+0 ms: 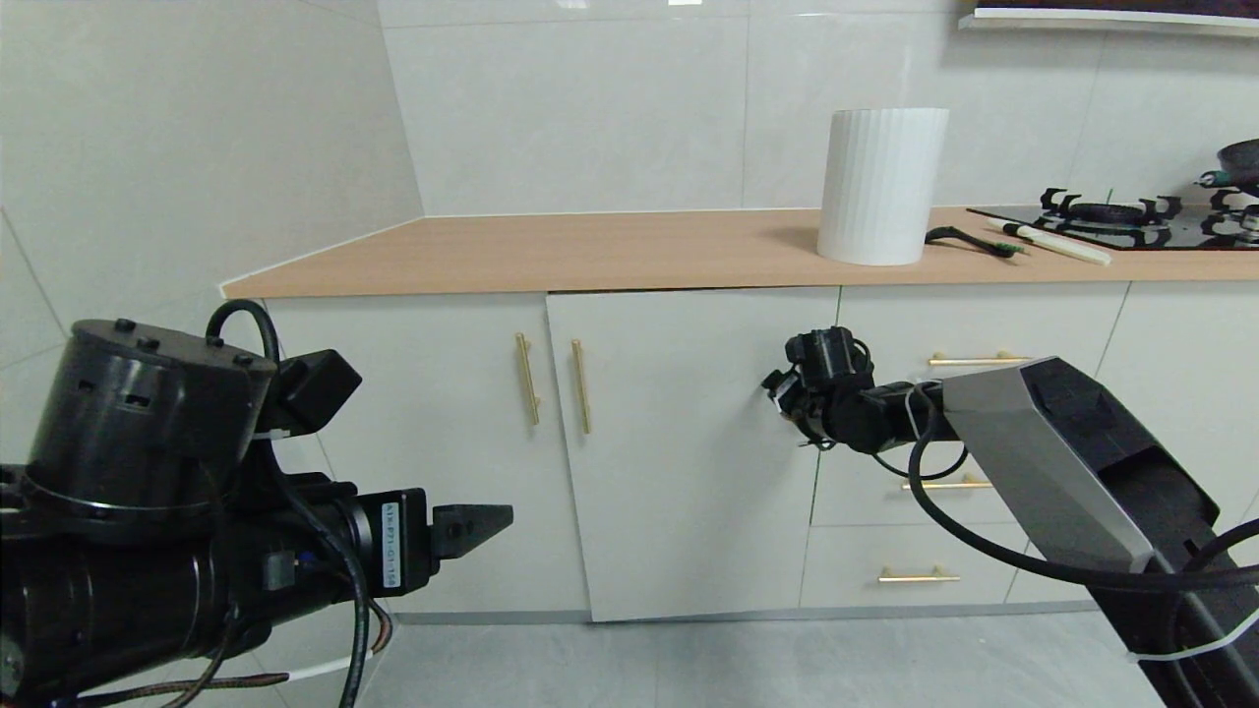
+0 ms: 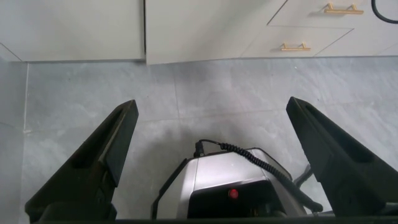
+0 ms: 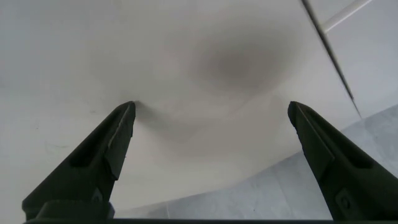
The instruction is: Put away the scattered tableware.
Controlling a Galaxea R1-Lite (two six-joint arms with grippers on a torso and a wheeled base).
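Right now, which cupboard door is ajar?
The right door of the pair: it stands swung outward, while the left door sits flush.

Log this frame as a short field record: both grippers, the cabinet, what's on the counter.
left gripper: open, low, above the floor tiles
right gripper: open, facing the cabinet door near its right edge; contact cannot be told
cabinet door: looks slightly ajar
countertop: white ribbed container; black-handled utensil and white-handled utensil lying beside it; gas hob at the right end
task state: utensils not yet picked up
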